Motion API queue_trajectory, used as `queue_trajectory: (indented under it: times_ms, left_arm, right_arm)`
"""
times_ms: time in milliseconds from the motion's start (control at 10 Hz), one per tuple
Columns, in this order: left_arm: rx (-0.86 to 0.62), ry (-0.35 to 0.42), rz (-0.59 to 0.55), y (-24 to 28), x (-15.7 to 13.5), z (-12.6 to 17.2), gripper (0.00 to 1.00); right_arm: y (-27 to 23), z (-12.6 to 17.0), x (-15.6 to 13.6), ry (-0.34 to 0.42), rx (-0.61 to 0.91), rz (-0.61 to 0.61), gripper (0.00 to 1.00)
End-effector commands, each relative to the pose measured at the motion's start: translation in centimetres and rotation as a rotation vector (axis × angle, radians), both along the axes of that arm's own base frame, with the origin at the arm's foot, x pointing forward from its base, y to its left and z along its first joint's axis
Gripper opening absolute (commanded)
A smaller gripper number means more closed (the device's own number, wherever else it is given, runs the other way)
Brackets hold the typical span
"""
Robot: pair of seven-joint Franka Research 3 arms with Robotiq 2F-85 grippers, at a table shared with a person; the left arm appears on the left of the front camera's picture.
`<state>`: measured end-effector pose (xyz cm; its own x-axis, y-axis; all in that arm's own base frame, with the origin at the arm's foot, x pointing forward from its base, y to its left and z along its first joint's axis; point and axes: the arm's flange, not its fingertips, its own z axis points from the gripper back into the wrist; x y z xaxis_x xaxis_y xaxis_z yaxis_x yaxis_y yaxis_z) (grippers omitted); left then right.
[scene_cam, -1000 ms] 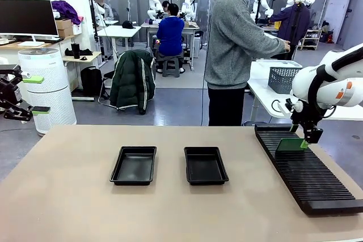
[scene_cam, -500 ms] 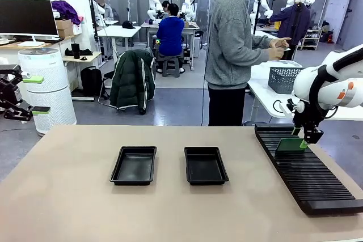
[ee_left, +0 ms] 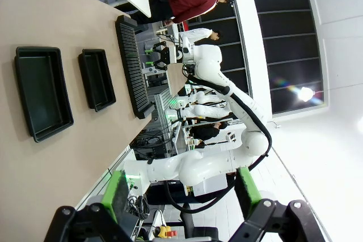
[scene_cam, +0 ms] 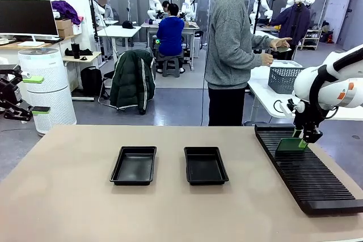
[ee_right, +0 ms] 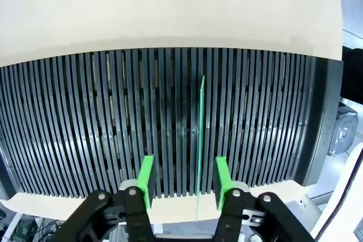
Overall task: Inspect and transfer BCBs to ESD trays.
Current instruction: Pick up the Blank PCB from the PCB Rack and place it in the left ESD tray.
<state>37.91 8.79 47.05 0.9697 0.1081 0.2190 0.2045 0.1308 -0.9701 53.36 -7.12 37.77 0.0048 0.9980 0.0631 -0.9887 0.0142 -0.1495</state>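
Note:
A thin green BCB (scene_cam: 291,144) stands on edge in a slot of the long black ribbed rack (scene_cam: 309,179) at the table's right. My right gripper (scene_cam: 303,138) is lowered over it. In the right wrist view the BCB (ee_right: 200,134) rises between the two green pads of the right gripper (ee_right: 182,182), nearer the right pad, with a gap on each side. Two ESD trays, the left one (scene_cam: 136,149) and the right one (scene_cam: 202,149), lie with nothing in them at mid table. My left gripper (scene_cam: 35,94) hangs open off the table's left edge, its left gripper (ee_left: 181,194) pads wide apart.
A person (scene_cam: 232,43) in a grey sweater stands beyond the table's far edge, turned towards a side table with a grey basket (scene_cam: 283,77). Bare tabletop (scene_cam: 68,196) surrounds the trays. The left wrist view shows both trays (ee_left: 34,134) and the rack (ee_left: 133,66) far off.
The right gripper's jaws have narrowed around the standing board. The left arm has stayed still. One of the person's hands has come down near the basket.

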Motion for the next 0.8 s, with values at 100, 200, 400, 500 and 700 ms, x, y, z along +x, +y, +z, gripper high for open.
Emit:
queue_trajectory:
  times_ms: [100,200,400,500,700]
  left_arm:
    - [-0.003,-0.001,0.003,0.18,0.00,0.03,1.00]
    - [-0.003,-0.001,0.003,0.18,0.00,0.03,1.00]
    - [-0.003,-0.001,0.003,0.18,0.00,0.03,1.00]
    - [-0.003,-0.001,0.003,0.18,0.00,0.03,1.00]
    - [-0.003,-0.001,0.003,0.18,0.00,0.03,1.00]
  right_arm:
    - [-0.26,-0.82,-0.09,-0.035,0.030,-0.023,0.34]
    - [-0.32,-0.76,-0.12,-0.040,0.033,-0.026,0.36]
    - [-0.35,-0.78,-0.15,-0.041,0.033,-0.026,0.26]
    - [-0.36,-0.78,-0.16,-0.040,0.031,-0.027,0.15]
    - [-0.37,-0.73,-0.13,-0.040,0.029,-0.029,0.06]
